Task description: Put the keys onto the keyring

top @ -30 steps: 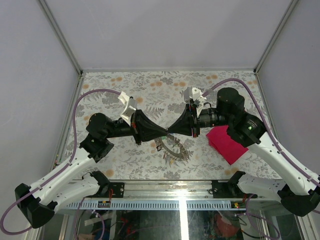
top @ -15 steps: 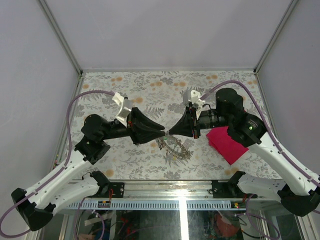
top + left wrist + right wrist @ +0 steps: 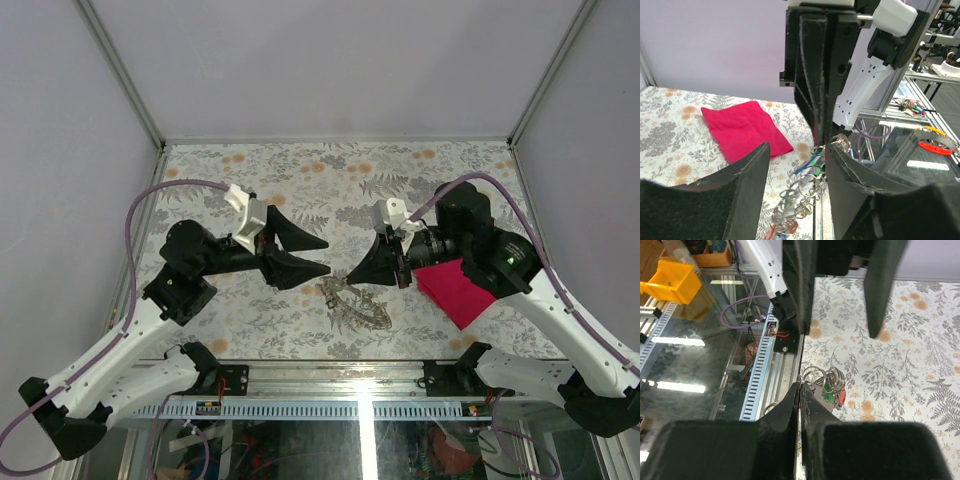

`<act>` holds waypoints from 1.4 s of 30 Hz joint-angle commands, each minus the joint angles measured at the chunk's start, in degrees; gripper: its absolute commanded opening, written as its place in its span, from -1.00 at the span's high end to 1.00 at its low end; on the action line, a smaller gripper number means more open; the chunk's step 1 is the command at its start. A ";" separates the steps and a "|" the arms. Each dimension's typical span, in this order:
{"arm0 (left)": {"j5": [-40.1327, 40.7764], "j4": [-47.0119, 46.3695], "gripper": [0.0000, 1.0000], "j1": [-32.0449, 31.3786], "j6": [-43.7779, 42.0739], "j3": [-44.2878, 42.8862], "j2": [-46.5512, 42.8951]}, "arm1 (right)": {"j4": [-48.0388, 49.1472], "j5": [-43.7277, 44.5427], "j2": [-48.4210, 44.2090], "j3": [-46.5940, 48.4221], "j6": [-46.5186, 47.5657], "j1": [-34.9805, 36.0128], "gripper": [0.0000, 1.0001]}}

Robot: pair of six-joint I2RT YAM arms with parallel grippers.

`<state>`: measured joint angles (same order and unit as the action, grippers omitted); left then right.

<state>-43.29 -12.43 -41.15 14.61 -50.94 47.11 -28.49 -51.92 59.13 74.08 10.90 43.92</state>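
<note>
A: Flower-printed table [image 3: 300, 170], grey walls on three sides. Where is the keyring?

B: The keyring [image 3: 360, 306] is at about 6 o'clock of the table's middle, with the red cloth [image 3: 455, 288] just off it at 3 o'clock. The bunch hangs well above the table.

A: And the arms?

B: The right pincer [image 3: 350, 278] comes at the ring from about 2 o'clock and is clenched on a loop of its wire. The right wrist view shows the thin metal nipped at the very tips. The left pincer [image 3: 328, 256] is at 10 o'clock of the ring, released, its fingers [image 3: 747, 190] wide apart with nothing between them.

A: The keys?

B: The keys [image 3: 829, 396] are in the bunch right under the right pincer's tips. A green head shows beside a red one, and the left wrist view shows a blue one lower down. I can't tell whether they are threaded or only tangled among the loops.

A: So which step is this?

B: I'd say a regrip. One arm steadies the ring while the other is free to take a fresh hold.

A: What does the next move call for?

B: The left pincer needs to come in low toward 4 o'clock and close on one key head or on the ring's split end. The parts are tiny and crowded, so the aim must be fine. The right pincer must keep the wire from twisting.
</note>
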 commanded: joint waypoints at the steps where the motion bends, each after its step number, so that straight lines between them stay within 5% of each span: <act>1: -3.46 4.40 -0.05 -0.15 -6.50 -3.46 1.95 | -1.20 -5.80 -1.83 2.39 4.58 0.44 1.00; 7: -5.87 7.26 -0.25 -0.16 -13.69 -4.60 3.50 | -2.24 -6.93 -2.80 0.60 6.54 0.41 1.00; 14: -16.64 7.45 0.16 -0.17 -18.65 -6.25 7.27 | -2.71 -9.60 -3.05 0.03 8.07 0.45 1.00; 22: -25.84 7.43 0.35 -0.27 -19.23 -9.51 13.48 | -3.92 -10.31 -1.77 1.06 8.95 0.46 1.00; 42: -27.44 7.42 0.19 -4.50 -20.02 -10.01 17.07 | -1.98 -10.92 0.37 1.80 8.81 0.56 1.00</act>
<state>-70.11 -4.23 -44.99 -4.29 -58.81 63.46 -34.37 -59.72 59.27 73.32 19.55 43.94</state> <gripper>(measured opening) 0.404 0.010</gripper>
